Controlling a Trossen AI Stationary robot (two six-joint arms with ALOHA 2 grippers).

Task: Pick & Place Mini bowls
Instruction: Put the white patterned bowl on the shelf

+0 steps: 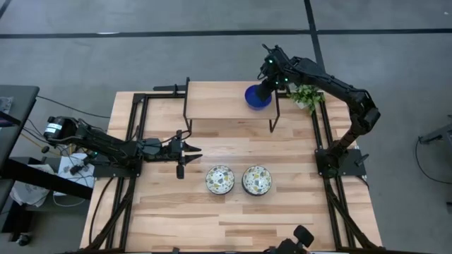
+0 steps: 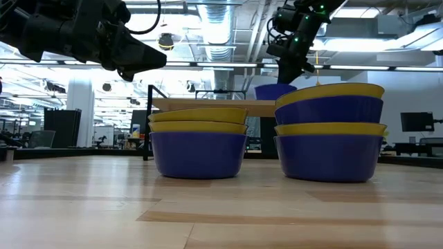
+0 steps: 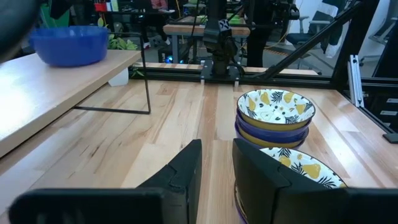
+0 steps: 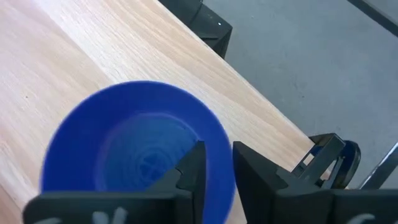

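A solid blue mini bowl (image 1: 254,99) (image 4: 124,149) sits at the right end of a raised wooden shelf (image 1: 222,104). My right gripper (image 1: 266,87) (image 4: 218,163) is over its right rim, partly open around it and opening. Two stacks of floral mini bowls with blue outsides, the left stack (image 1: 219,179) (image 2: 199,142) and the right stack (image 1: 256,180) (image 2: 331,131), stand on the table in front of the shelf. My left gripper (image 1: 195,150) (image 3: 216,163) hovers left of the stacks, level, pointing toward the table's right side. Its fingers are a little apart and hold nothing. My right gripper has let go of the blue bowl, its parted fingers still around the rim (image 4: 219,138) on the side toward the table's right. One finger (image 4: 191,167) is inside the bowl and the other finger (image 4: 252,177) is outside. The fingers come from above, pointing down. Whether the bowl's base still rests on the shelf, I cannot tell.
A small green potted plant (image 1: 306,96) stands right of the shelf's end, close beside my right arm. The shelf stands on thin black metal legs (image 1: 188,113). Bare wood lies along the table's near edge (image 1: 233,226) and between the shelf and the stacks.
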